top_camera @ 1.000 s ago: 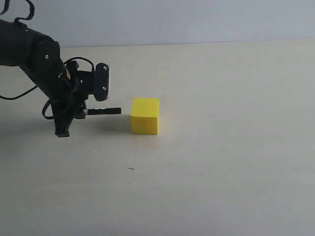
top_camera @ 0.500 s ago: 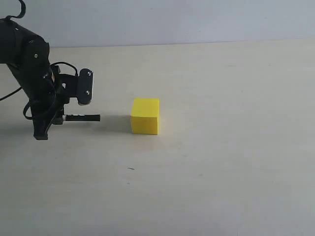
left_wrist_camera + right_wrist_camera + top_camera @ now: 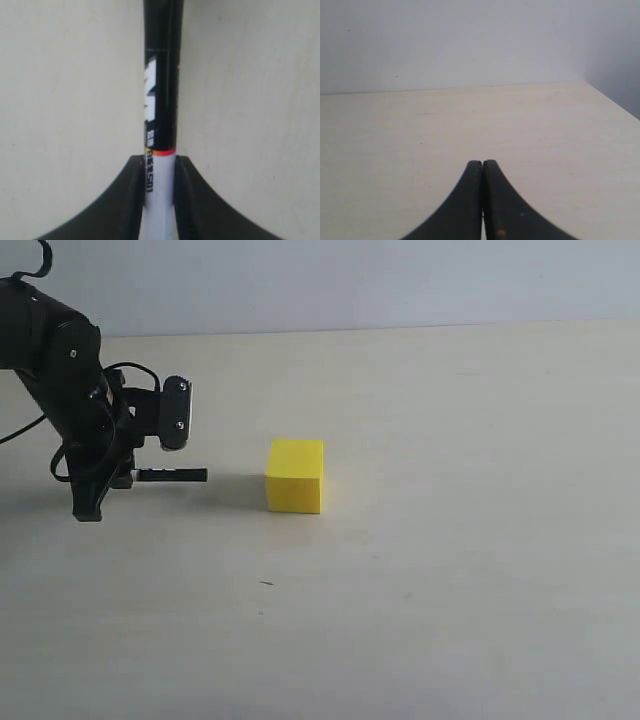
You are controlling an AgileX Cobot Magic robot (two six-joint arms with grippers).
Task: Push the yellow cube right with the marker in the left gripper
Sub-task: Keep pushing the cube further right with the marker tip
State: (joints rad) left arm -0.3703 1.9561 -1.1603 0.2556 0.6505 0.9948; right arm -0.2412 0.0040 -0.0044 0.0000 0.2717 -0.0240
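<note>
Exterior view: left gripper (image 3: pixel 122 478) grips marker (image 3: pixel 172 475) level just above table (image 3: pixel 450 560), black tip aimed at cube (image 3: pixel 295 475), with a gap between tip and cube.
Cube sits flat on table, to the right of marker tip, w/ its shadowed left face toward the tip. Left wrist view: both fingers clamped on marker's white barrel, red band right at fingertips, black cap half sticking out past them. Right wrist view: right gripper (image 3: pixel 482 167) fingers pressed together w/ nothing between, over table, pale wall behind.
</note>
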